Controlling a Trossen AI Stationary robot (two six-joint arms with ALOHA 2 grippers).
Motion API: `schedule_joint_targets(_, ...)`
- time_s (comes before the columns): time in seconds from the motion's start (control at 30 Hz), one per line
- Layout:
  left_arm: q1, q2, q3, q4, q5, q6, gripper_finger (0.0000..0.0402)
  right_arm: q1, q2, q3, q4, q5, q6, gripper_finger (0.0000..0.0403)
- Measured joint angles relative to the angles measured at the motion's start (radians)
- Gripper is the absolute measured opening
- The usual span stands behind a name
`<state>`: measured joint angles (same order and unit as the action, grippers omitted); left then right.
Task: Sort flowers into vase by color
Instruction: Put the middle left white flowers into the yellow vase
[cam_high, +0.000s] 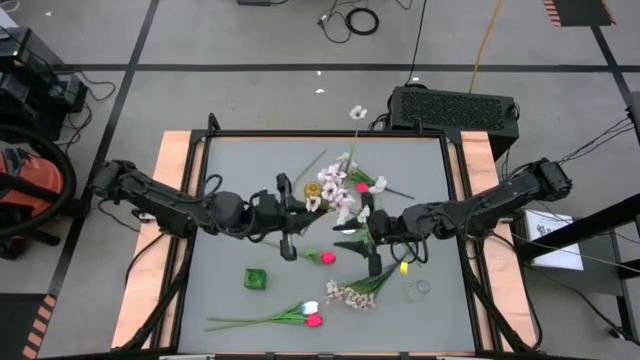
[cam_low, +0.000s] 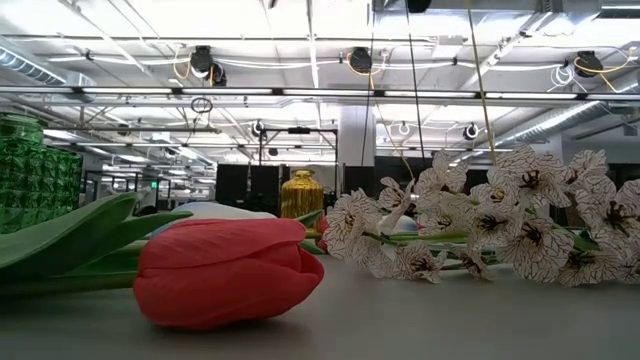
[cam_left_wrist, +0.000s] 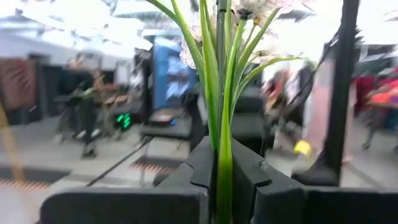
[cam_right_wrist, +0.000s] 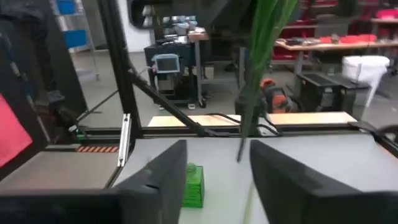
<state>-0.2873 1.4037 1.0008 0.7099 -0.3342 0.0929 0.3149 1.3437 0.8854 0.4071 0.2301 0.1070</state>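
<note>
My left gripper is over the table's middle, shut on a spray of pale blossoms with green stems. My right gripper is open just to its right. In the right wrist view a green stem hangs down with its free end between the open fingers, apart from both. A pink tulip lies on the table between the grippers. Another spray and a white and pink tulip pair lie near the near edge, on their sides. My left gripper pinches the spray's bundle of thin green stems between its two fingers. The stems and narrow leaves run straight out past the fingertips to the blossoms. How far along the stems the hold is does not show.
A green glass vase stands near the left gripper, a clear glass vase near the right one, and a gold vase among loose flowers toward the far edge. Wooden side rails border the grey table.
</note>
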Motion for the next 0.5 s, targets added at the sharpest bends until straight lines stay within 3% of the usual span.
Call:
schedule_joint_targets(0.23,0.019,0.084,0.001,0.153,0.16,0.0,0.0029,-0.007,0.106,0.0,0.145,-0.001,-0.026,0.0226)
schedule_joint_targets(0.5,0.056,0.145,0.001,0.232,0.249,-0.001,0.0029,-0.033,0.166,0.0,0.229,-0.086,-0.03,0.0225)
